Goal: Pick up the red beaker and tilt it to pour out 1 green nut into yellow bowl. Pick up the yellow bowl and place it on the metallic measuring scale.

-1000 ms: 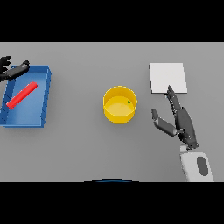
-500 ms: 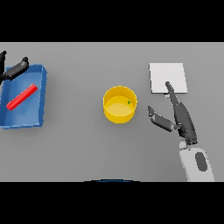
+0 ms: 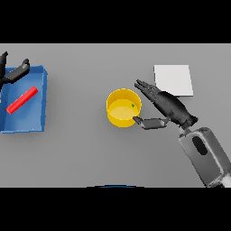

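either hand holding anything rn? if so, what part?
Nothing held. Right hand is open beside the yellow bowl, thumb at its near rim, fingers not closed round it. Left hand hovers open over the blue tray.

A big grey table (image 3: 85,153) fills the whole view. It is flat and smooth. The light is soft and even, with only faint shadows.

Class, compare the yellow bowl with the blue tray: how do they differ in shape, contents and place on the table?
The round yellow bowl holds a tiny green nut; the rectangular blue tray holds a red beaker lying on its side. The bowl sits mid-table beside the right hand; the tray lies far left, near the left hand. Both are open-topped containers.
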